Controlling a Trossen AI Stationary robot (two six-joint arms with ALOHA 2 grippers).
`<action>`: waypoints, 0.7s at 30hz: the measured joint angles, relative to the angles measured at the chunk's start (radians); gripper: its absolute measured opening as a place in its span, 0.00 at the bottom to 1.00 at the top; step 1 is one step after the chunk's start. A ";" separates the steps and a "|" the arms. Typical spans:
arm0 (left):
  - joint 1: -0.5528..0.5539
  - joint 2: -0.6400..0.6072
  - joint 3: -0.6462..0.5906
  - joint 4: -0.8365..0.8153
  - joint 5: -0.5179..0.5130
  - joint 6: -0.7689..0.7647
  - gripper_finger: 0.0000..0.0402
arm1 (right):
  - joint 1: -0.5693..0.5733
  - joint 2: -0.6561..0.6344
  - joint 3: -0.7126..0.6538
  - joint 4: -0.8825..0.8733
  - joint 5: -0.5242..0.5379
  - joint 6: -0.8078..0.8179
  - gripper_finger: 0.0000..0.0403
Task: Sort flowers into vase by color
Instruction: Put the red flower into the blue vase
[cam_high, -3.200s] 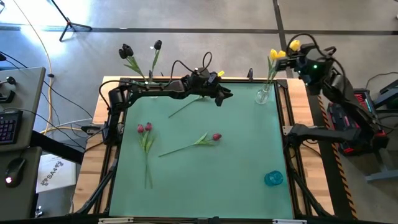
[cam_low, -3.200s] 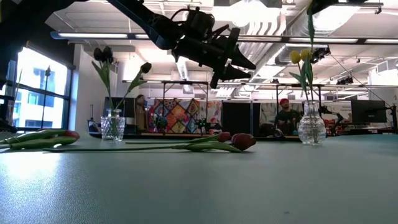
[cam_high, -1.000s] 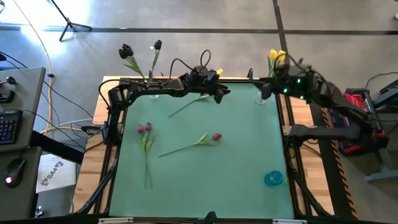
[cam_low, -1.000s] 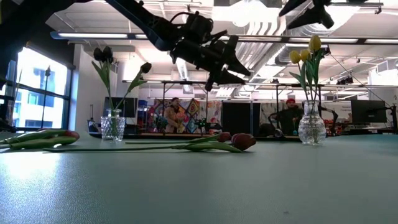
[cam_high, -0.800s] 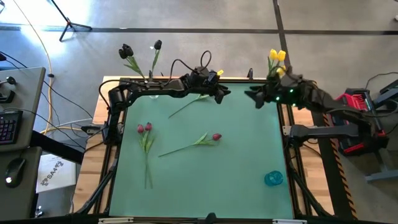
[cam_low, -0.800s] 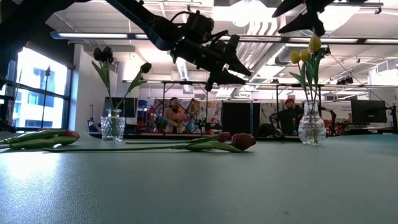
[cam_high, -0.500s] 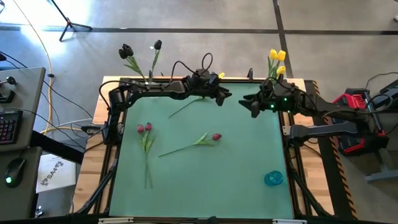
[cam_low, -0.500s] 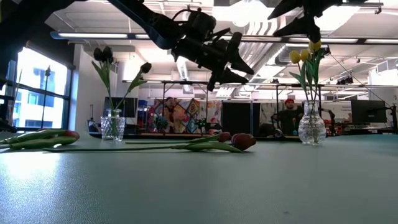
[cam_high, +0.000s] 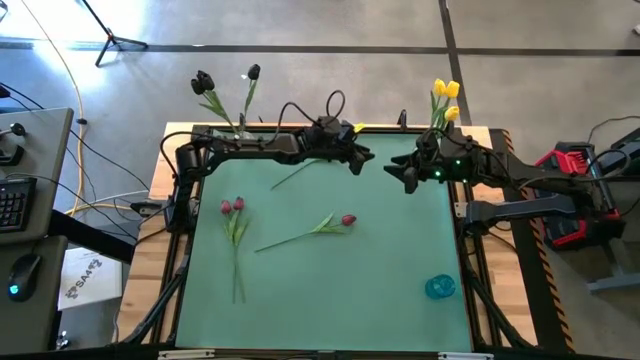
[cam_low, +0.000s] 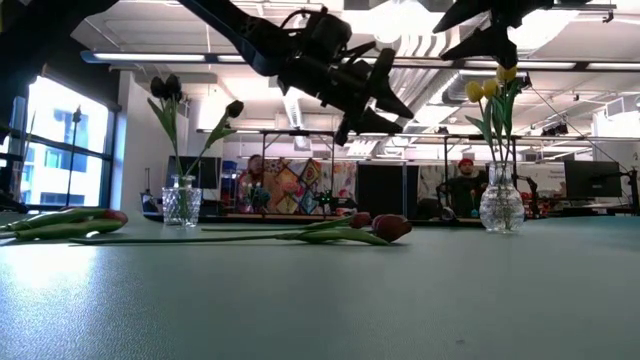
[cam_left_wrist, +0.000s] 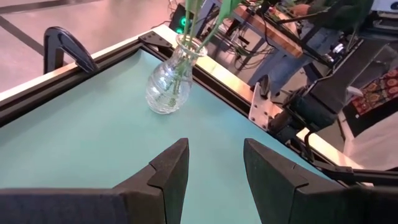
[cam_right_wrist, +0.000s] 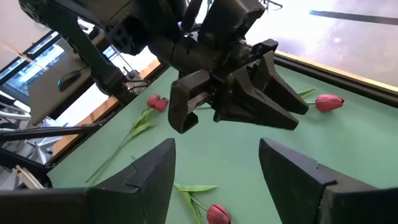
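Two red flowers (cam_high: 232, 206) lie side by side on the green mat at the left, and a third (cam_high: 347, 219) lies mid-table. Another stem (cam_high: 300, 170) lies under my left arm; its red head (cam_right_wrist: 329, 101) shows in the right wrist view. Black flowers (cam_high: 205, 82) stand with their stems in a glass vase (cam_low: 181, 203) at the far left. Yellow flowers (cam_high: 445, 92) stand in a vase (cam_left_wrist: 169, 87) at the far right. My left gripper (cam_high: 362, 158) hovers open near the far edge. My right gripper (cam_high: 400, 172) hovers open beside the yellow vase, facing my left gripper.
A small blue container (cam_high: 440, 287) stands near the mat's near right corner. A black frame (cam_high: 465, 210) runs along the table's edges. People and benches show in the room beyond the far edge.
My right gripper has come away from above the yellow flowers, sinking and swinging toward the table's left, out over the mat, and has opened. My left gripper has hardly moved. One yellow flower has been lowered into the vase; the other flowers have not moved.
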 joint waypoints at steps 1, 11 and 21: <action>-0.002 0.000 0.000 0.000 0.000 0.000 0.35 | 0.003 0.000 0.000 0.000 -0.001 -0.001 0.55; -0.021 0.000 0.000 -0.014 -0.001 -0.001 0.35 | 0.060 0.000 0.000 0.003 -0.005 0.008 0.55; -0.028 0.000 0.000 -0.049 -0.002 -0.001 0.35 | 0.135 0.088 0.000 0.011 0.030 0.012 0.55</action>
